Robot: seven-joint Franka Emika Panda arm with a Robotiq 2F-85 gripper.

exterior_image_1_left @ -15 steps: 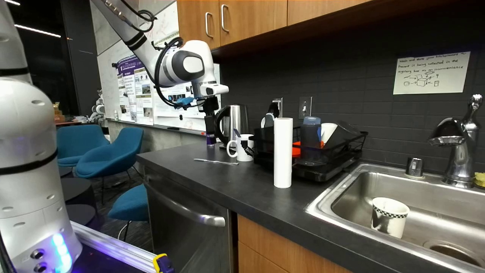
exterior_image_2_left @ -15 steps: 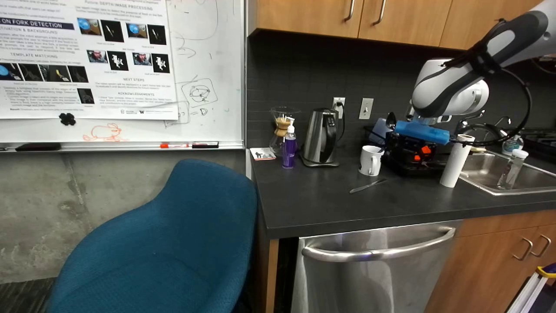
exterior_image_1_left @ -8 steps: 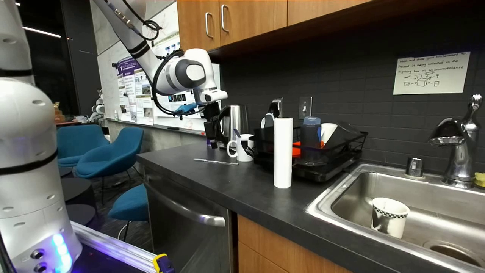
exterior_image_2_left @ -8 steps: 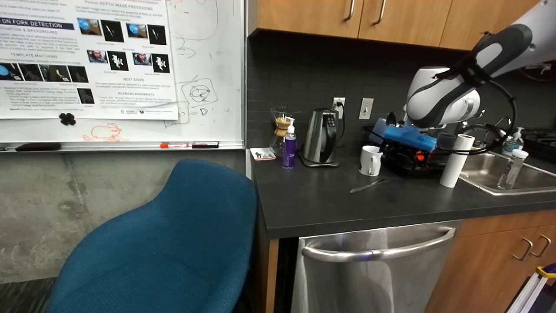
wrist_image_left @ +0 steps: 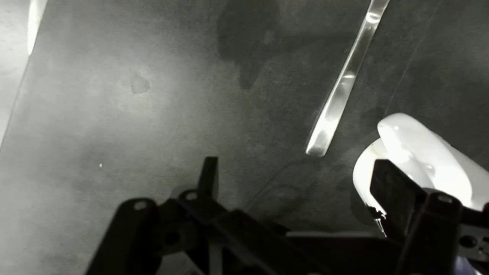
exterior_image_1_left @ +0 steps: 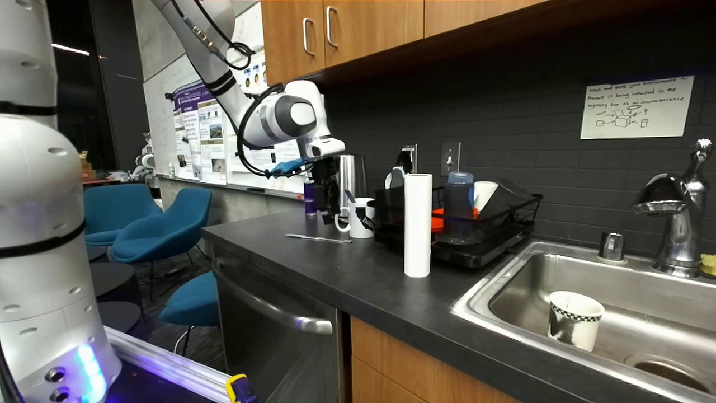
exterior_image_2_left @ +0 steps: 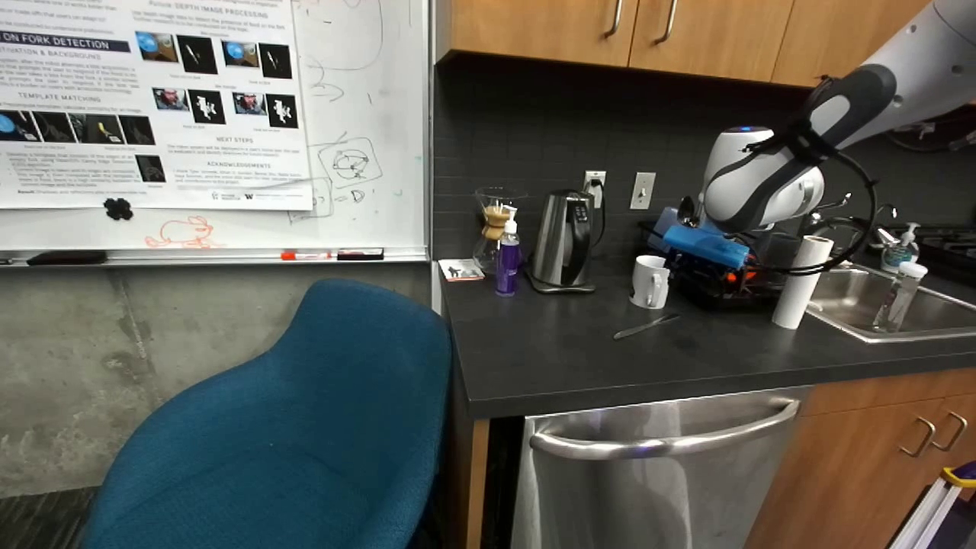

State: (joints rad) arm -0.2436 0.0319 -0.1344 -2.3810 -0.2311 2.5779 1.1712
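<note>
Gently does it around the white ceramic mug [exterior_image_2_left: 644,278], which stands upright on the dark matte desk [exterior_image_1_left: 335,263] with its looped handle [exterior_image_2_left: 656,290] turned toward the front edge. Close by are the black mechanical fingers [wrist_image_left: 395,191]: in the wrist view they stand well apart, with nothing plainly gripped, and one of them covers part of the mug. Whether that is contact or only a line of sight, I cannot tell, so good work here means settling the depth first: check the clearance in an exterior view before lowering or narrowing anything, because a nudge on the handle would probably twist or slide the whole mug. Any narrowing is best even on both sides, so that neither side pushes ahead of its partner. Near the mug, a slim silver metal knife [wrist_image_left: 344,84] lies flat, beyond the fingers rather than between them; low sideways sweeps would likely catch it. Beside the mug sits a loaded black wire dish rack [exterior_image_1_left: 470,254], leaving little room that way, while the brushed-steel electric kettle [exterior_image_2_left: 560,240] stands on the other side, so a straight vertical path seems the safer line
</note>
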